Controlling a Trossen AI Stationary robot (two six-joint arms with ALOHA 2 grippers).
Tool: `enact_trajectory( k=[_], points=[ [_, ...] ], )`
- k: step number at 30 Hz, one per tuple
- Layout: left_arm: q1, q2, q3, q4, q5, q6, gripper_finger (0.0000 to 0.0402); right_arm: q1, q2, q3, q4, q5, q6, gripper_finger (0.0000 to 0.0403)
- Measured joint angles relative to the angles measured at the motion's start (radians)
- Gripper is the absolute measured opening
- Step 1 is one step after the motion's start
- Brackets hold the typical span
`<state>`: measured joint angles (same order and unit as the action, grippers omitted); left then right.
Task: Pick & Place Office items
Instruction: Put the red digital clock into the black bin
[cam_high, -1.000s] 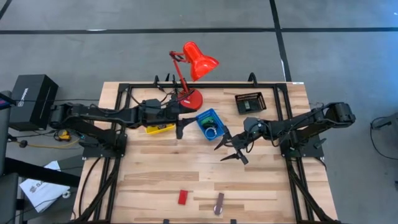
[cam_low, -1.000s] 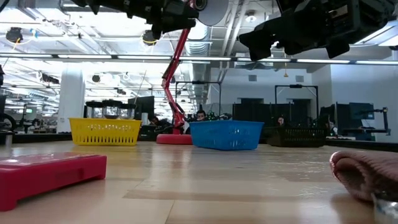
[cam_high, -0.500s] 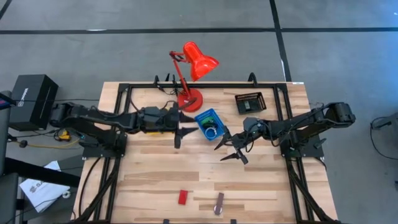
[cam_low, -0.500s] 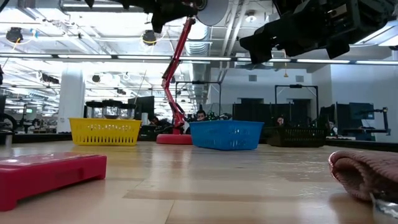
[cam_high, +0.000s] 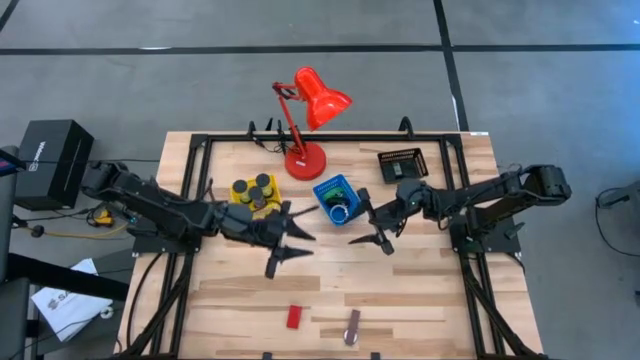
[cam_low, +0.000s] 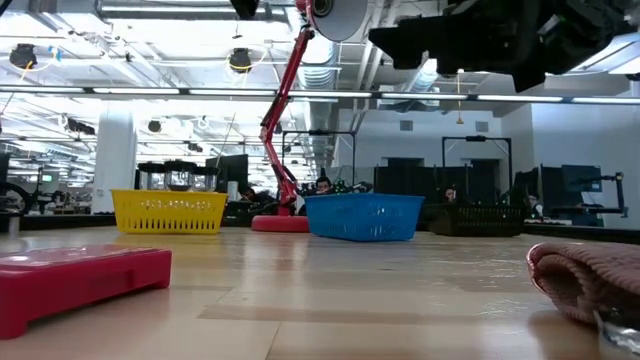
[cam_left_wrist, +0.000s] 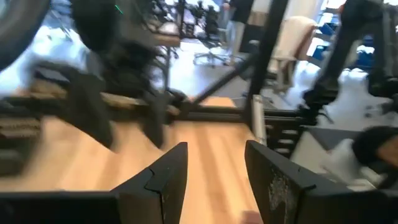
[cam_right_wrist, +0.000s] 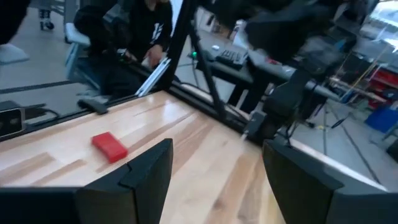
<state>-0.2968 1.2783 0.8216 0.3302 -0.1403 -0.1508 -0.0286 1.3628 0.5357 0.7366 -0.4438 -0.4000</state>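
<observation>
Grippers both empty over mid-desk.
Your left gripper (cam_high: 288, 245) hangs partly open and your right gripper (cam_high: 368, 229) a little wider, presumably freed for the red block (cam_high: 293, 317) and bar (cam_high: 352, 327) near the front edge.

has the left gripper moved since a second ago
Yes. In the high view the left gripper has swung away from the yellow tray, toward the near side of the table, and that tray with its black discs is now uncovered.
</observation>
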Motion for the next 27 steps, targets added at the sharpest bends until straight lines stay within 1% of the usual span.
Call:
enact_trajectory(
  k=[4, 9, 12, 14, 17, 19, 23, 25, 27],
  points=[
    [-0.051, 0.022, 0.001, 0.008, 0.001, -0.057, 0.0154, -0.015, 0.0, 0.016, 0.001, 0.0, 0.0, 0.024],
    [-0.079, 0.058, 0.001, 0.026, 0.0, -0.072, 0.0154, -0.019, 0.0, 0.021, -0.002, 0.0, 0.0, 0.024],
    [-0.08, 0.094, 0.0, 0.069, -0.005, -0.14, 0.0154, -0.018, 0.0, 0.021, -0.003, 0.0, 0.03, 0.024],
    [-0.079, 0.121, 0.0, 0.126, -0.008, -0.161, 0.0154, -0.018, 0.0, 0.021, -0.006, 0.0, 0.052, 0.024],
    [-0.079, 0.147, 0.009, 0.207, -0.008, -0.115, 0.0154, -0.018, 0.0, 0.021, -0.006, 0.0, 0.06, 0.024],
    [-0.081, 0.151, 0.036, 0.22, -0.008, -0.065, 0.0154, -0.018, 0.0, 0.021, -0.006, 0.0, 0.06, 0.024],
    [-0.116, 0.172, 0.088, 0.219, -0.011, -0.031, 0.0154, -0.018, 0.0, 0.021, -0.01, 0.0, 0.06, 0.024],
    [-0.143, 0.197, 0.12, 0.21, -0.035, 0.004, 0.0154, -0.018, 0.0, 0.021, -0.01, 0.0, 0.06, 0.024],
    [-0.168, 0.226, 0.17, 0.19, -0.087, 0.036, 0.0154, -0.018, 0.0, 0.021, -0.011, 0.0, 0.06, 0.024]
  ],
)
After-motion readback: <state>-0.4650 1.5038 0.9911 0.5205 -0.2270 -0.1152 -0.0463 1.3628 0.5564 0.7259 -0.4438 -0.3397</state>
